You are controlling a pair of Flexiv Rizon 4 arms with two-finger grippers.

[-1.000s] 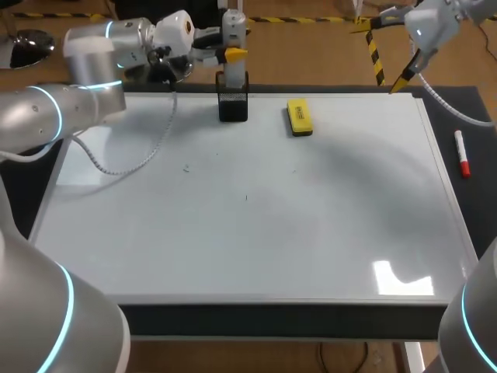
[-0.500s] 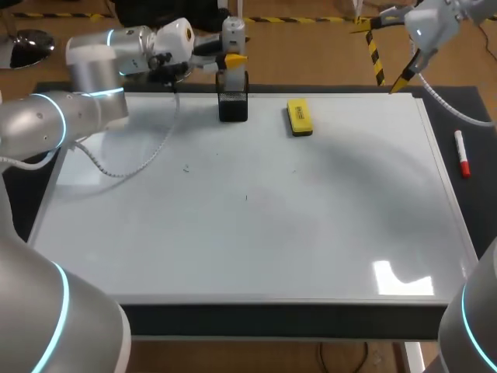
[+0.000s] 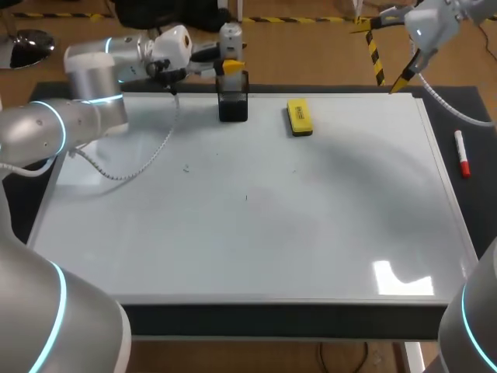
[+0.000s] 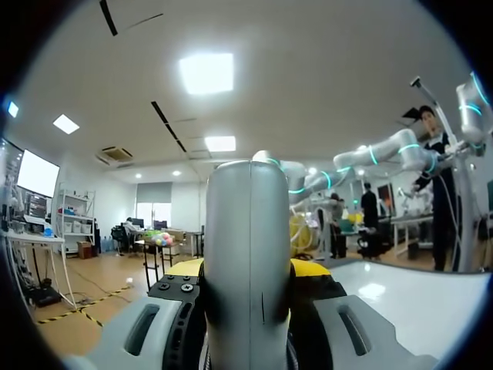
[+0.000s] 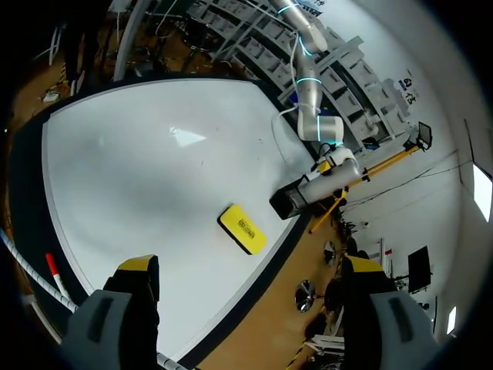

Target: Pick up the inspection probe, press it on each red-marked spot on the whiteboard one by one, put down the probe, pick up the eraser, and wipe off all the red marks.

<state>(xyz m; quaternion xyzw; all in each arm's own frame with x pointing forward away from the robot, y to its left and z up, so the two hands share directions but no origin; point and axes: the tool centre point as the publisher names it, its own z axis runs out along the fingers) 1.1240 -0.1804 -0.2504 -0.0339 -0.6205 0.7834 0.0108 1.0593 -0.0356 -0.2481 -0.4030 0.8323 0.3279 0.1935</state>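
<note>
Two grippers are showing in the head view, and only one is carrying anything. Our left gripper (image 3: 233,67), in the upper middle of the frame, is clamping the probe (image 3: 230,35) between its yellow tips. In the left wrist view the silver shaft is filling the gap between the fingers and touching both. The probe is standing upright, long axis vertical, directly over the black holder (image 3: 233,102) at the far edge of the board (image 3: 248,233). We cannot tell whether its lower end is sitting inside the holder.

Our right gripper (image 3: 405,79) is hanging at the upper right, just past the board's far corner. In its own wrist view the jaws are standing wide apart with nothing between them.

The eraser (image 3: 299,116) is lying flat just right of the holder, long axis running from the far edge toward us. It is sitting between the two grippers, nearer the left one. A marker (image 3: 461,154) is lying off the board at the right edge of the frame.

We are finding no red marks on the board, only faint specks. We are judging that the coming move turns on that vertical line: straight down is seating the probe, straight up is freeing it.
</note>
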